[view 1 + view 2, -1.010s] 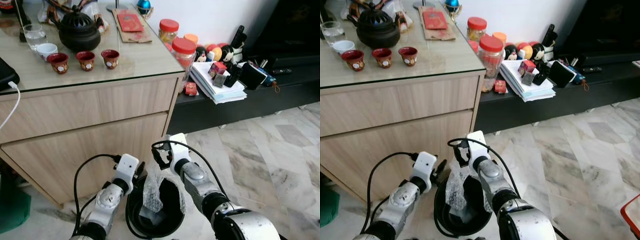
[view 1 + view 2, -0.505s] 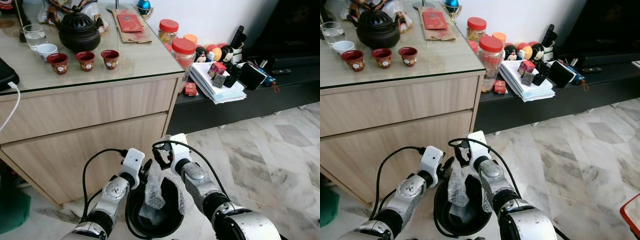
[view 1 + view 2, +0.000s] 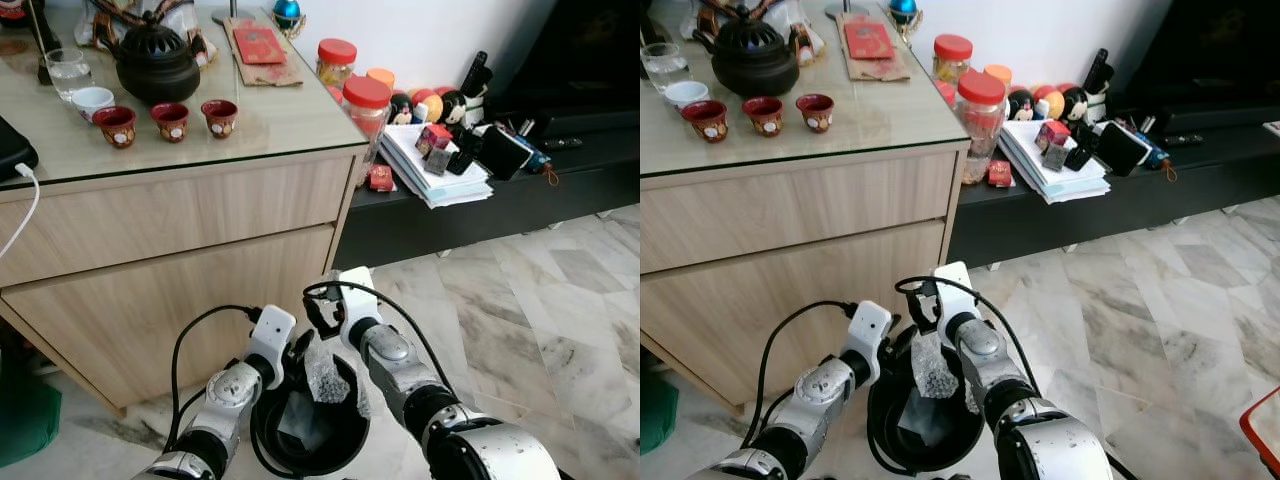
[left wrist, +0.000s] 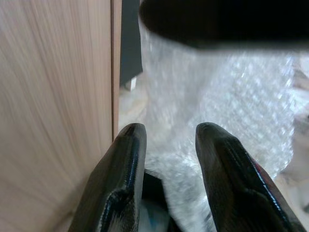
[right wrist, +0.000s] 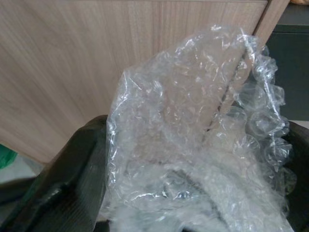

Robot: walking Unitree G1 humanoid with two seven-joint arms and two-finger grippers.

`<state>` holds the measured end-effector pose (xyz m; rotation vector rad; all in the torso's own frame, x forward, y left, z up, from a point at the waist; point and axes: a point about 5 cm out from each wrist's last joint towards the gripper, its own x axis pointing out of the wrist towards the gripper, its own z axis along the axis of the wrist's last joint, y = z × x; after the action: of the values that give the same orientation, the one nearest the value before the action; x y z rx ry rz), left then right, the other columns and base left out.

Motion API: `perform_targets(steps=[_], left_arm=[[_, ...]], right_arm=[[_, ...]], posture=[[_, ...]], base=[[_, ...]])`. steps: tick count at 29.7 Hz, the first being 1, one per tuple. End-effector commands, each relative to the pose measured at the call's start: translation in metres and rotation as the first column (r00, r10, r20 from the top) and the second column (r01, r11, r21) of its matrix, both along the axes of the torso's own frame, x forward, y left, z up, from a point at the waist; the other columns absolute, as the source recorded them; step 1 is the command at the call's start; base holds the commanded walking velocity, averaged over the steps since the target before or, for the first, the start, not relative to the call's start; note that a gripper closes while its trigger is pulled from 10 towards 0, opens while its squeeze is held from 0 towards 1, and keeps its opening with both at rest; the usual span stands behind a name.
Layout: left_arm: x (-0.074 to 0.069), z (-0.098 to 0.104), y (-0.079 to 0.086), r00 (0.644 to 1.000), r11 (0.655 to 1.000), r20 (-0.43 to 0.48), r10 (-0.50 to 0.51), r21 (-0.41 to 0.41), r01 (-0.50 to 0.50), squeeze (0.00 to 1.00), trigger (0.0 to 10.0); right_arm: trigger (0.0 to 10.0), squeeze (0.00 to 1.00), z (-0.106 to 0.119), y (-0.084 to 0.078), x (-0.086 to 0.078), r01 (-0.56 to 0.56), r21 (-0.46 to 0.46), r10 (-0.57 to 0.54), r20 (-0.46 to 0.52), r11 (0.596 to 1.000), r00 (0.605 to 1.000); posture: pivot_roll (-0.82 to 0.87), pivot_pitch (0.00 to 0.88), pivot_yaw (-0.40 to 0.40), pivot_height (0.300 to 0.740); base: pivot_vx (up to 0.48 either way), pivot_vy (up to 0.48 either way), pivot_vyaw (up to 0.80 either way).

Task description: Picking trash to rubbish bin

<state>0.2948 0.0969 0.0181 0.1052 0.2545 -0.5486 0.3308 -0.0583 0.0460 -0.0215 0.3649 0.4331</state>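
Since a second ago the left arm has swung in from eight o'clock toward the bin's rim, and the bubble wrap [image 3: 327, 374] still pokes out of the bin, at about the same height at the mouth. Biggest in the scene is the wooden cabinet [image 3: 180, 260], whose glass-topped surface [image 3: 270, 120] at twelve o'clock carries a teapot [image 3: 157, 62] and small red cups [image 3: 171, 120]; at two o'clock a low dark shelf [image 3: 520, 200] holds jars and papers, and marble floor [image 3: 540, 300] spreads to three o'clock. Below, at six o'clock, stands the black rubbish bin [image 3: 350, 440] with both arms meeting over it. The right gripper [image 3: 325, 335] is at the bin's far rim with the wrap bunched against it; whether its jaws are together or apart I cannot tell, since plastic covers them in the wrist view. The left gripper [image 4: 166, 140] has its jaws apart, the wrap just ahead of them and the cabinet front close alongside. As a judgement, the task is nearly done: the wrap is partly inside but still pokes above the rim, so pushing it down and letting go remain. Room is tight toward the cabinet and open toward three o'clock.
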Motion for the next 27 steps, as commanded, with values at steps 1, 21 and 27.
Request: perform_targets(steps=[1,21,27], left_arm=[[0.001,-0.001,-0.007,1.0,1.0,-0.026,-0.008,-0.002,0.008,0.0,10.0],[-0.027,-0.04,0.01,0.948,0.983,-0.267,0.172,-0.019,-0.184,0.0,10.0],[-0.034,-0.043,0.012,0.954,0.983,-0.243,0.176,-0.014,-0.185,0.0,10.0]], right_arm=[[10.0,0.0,0.005,-0.004,0.005,0.02,0.015,-0.02,0.017,1.0,1.0],[10.0,0.0,0.012,-0.003,0.008,0.015,0.037,-0.017,0.041,0.999,0.999],[10.0,0.0,0.011,-0.004,0.008,0.016,0.036,-0.017,0.042,0.999,0.999]], posture=[[-0.03,0.106,-0.196,0.74],[-0.04,0.106,-0.2,0.74],[-0.04,0.107,-0.198,0.74]], base=[[0.0,0.0,0.0],[0.0,0.0,0.0],[0.0,0.0,0.0]])
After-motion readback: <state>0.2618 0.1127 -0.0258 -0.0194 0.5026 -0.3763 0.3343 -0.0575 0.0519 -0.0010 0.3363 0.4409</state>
